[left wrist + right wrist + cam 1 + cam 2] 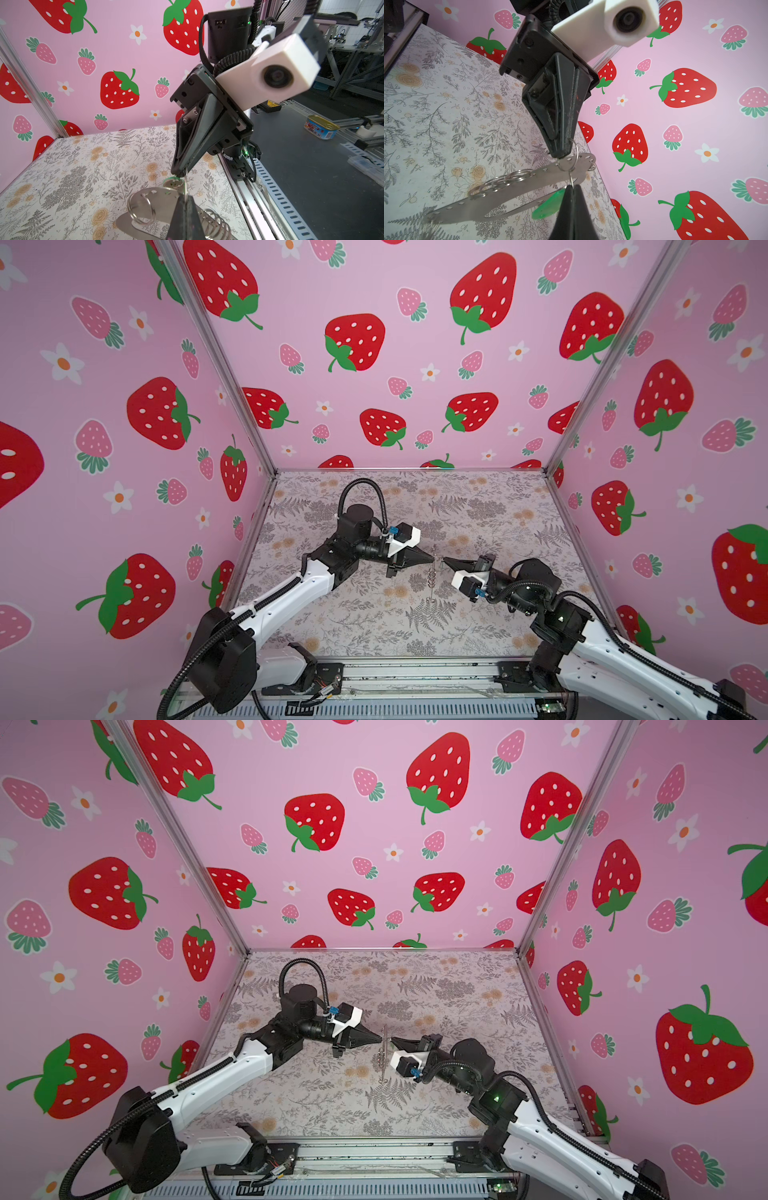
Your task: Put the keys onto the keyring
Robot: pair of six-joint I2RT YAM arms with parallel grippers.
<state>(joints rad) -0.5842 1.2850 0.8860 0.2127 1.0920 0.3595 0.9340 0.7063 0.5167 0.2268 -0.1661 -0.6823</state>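
now we've got left gripper [429, 559] clamped on a ring of the keyring [517, 187], right gripper [446, 561] pinching the green key tag [548, 205] just beside it, tips nearly meeting. r wrist cam shows the tag's face; top views give keyring edge-on. both arms reach inward over the table [374, 626].

Left claw [185, 200] tight on the keyring [160, 197], right claw [178, 172] tight on the green keys [166, 180], tip to tip.
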